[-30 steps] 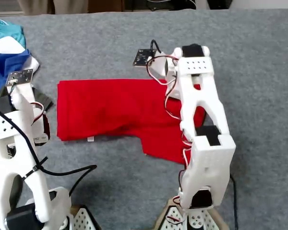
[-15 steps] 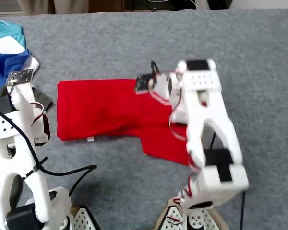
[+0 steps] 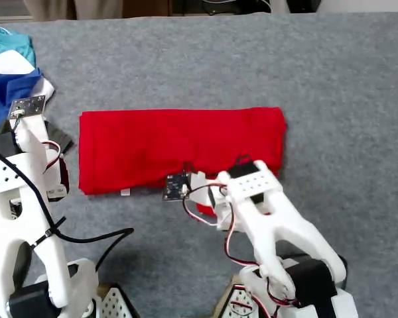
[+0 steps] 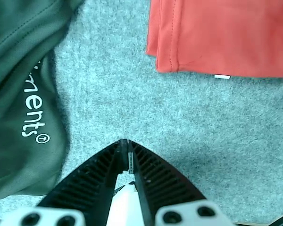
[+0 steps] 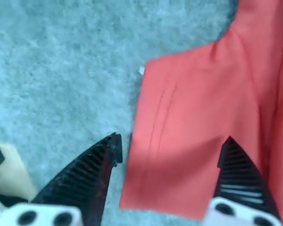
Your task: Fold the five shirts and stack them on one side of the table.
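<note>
We see the table (image 3: pixel 358 99) covered from edge to edge in grey, felt-like fabric under even light. Beyond its far edge are a beige strip (image 3: pixel 73 8) at left and dark shapes (image 3: pixel 239 5) further right.

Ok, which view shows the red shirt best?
The high view: nearly the whole red shirt lies in frame, the right arm covering part of its near edge. The left wrist view catches one corner; the right wrist view has a flap of it between the fingers of the open right gripper.
</note>
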### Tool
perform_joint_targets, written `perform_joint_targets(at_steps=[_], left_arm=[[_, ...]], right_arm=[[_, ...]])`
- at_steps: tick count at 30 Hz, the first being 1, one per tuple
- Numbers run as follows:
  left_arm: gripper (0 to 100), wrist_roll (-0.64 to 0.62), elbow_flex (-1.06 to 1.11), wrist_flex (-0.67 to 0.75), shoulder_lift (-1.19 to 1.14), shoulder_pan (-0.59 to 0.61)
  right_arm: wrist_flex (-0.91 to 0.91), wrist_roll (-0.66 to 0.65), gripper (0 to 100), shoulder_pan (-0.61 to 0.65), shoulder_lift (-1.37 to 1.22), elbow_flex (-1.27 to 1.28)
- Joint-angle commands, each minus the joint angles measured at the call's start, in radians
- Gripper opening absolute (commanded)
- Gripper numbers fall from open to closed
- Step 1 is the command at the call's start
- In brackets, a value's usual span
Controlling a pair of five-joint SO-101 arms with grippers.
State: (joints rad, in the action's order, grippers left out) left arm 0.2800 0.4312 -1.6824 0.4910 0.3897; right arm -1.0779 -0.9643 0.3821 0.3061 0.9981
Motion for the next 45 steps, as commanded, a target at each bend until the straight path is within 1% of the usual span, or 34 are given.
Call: perform_joint_targets(at_steps=[1,4,8,14,16,24,26,31,34,39,41,45], left_arm=[[2,0.008,-0.006,-0.011,0.007,0.006],[2,0.008,-0.008,-0.011,0.007,0.008],[2,0.008,-0.006,-0.011,0.007,0.009],[2,0.008,-0.009,-0.012,0.007,0.009],[2,0.008,-0.009,-0.015,0.007,0.009],[2,0.008,-0.017,-0.034,0.007,0.009],[2,0.008,-0.020,-0.037,0.007,0.009],[2,0.008,-0.021,-0.038,0.007,0.009],[2,0.008,-0.021,-0.038,0.007,0.009],[2,0.008,-0.021,-0.038,0.007,0.009],[2,0.008,-0.021,-0.038,0.007,0.009],[2,0.008,-0.021,-0.038,0.007,0.009]], right_arm=[[0.058,0.012,33.2,0.008,0.028,0.033],[0.086,0.012,33.2,-0.002,-0.021,0.042],[0.086,0.035,33.2,-0.048,-0.090,-0.018],[0.084,0.048,32.9,-0.054,-0.176,-0.062],[0.078,0.049,29.5,-0.054,-0.183,-0.070],[0.078,0.055,5.9,-0.054,-0.188,-0.068],[0.081,0.078,3.6,-0.056,-0.188,-0.068],[0.068,0.097,3.4,-0.059,-0.180,-0.088],[-0.046,0.097,3.4,-0.059,-0.180,-0.179],[-0.232,0.091,3.4,-0.088,-0.182,-0.437],[-0.270,0.089,3.4,-0.113,-0.189,-0.544],[-0.278,0.087,3.4,-0.143,-0.191,-0.676]])
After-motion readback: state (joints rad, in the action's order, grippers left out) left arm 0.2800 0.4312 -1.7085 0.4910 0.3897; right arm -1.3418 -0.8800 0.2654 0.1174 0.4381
